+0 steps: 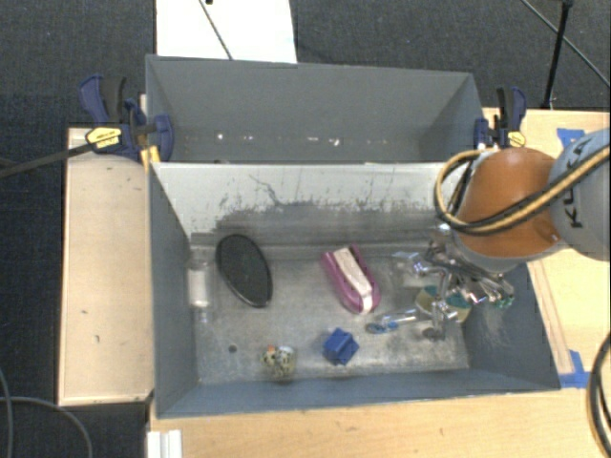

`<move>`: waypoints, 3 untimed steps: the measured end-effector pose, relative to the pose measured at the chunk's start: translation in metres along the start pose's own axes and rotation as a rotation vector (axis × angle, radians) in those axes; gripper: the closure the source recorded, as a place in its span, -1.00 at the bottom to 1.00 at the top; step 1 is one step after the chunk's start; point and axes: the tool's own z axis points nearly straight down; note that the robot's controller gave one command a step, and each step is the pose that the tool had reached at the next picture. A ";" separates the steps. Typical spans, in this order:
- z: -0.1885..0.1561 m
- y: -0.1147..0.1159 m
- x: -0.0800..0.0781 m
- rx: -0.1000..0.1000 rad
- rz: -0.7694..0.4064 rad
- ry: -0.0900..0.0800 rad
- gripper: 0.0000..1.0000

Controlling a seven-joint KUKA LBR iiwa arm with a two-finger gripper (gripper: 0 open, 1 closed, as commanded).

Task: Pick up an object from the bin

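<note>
- Bin (177,256): loose things lie on its floor, and none is seen lifted. Judged: the pick is not yet done, so the grasp and lift remain.
- Claw (425,305): low at the floor's right end, below the orange cover (506,208). Whether it is spread or pressed together cannot be told.
- Black oval (243,268): left end, well apart from the claw.
- Pink-and-white block (350,280): mid-floor, near the claw on its left. Judged the likeliest pick.
- Blue block (339,346): front, apart from the claw.
- Speckled ball (279,359): front, farther left.
</note>
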 end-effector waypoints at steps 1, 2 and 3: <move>-0.002 0.000 0.002 -0.001 0.000 0.002 1.00; -0.099 0.009 0.003 0.004 0.018 -0.004 1.00; -0.169 0.028 -0.009 0.002 -0.339 -0.003 1.00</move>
